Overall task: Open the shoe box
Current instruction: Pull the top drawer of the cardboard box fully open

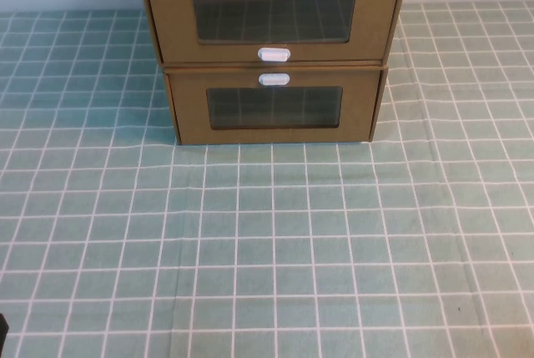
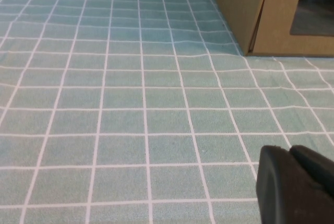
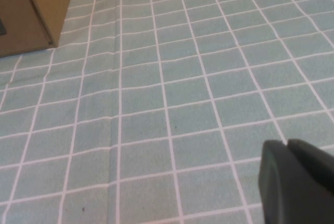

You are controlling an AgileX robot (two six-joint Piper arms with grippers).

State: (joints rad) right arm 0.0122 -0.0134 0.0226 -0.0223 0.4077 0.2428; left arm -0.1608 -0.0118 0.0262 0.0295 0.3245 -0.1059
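Evidently shut, brown windowed shoe box [image 1: 273, 49], left pincer [image 2: 290, 153], right pincer [image 3: 287, 146], clenched over tablecloth [image 1: 250, 249]

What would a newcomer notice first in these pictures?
The upper shoe box sits stacked on the lower shoe box at the far middle of the table. Both are brown and windowed, their fronts closed, with white handles nearly meeting at the seam. A teal grid tablecloth covers the rest. The left gripper and right gripper hang shut over the cloth, short of the boxes, holding nothing.
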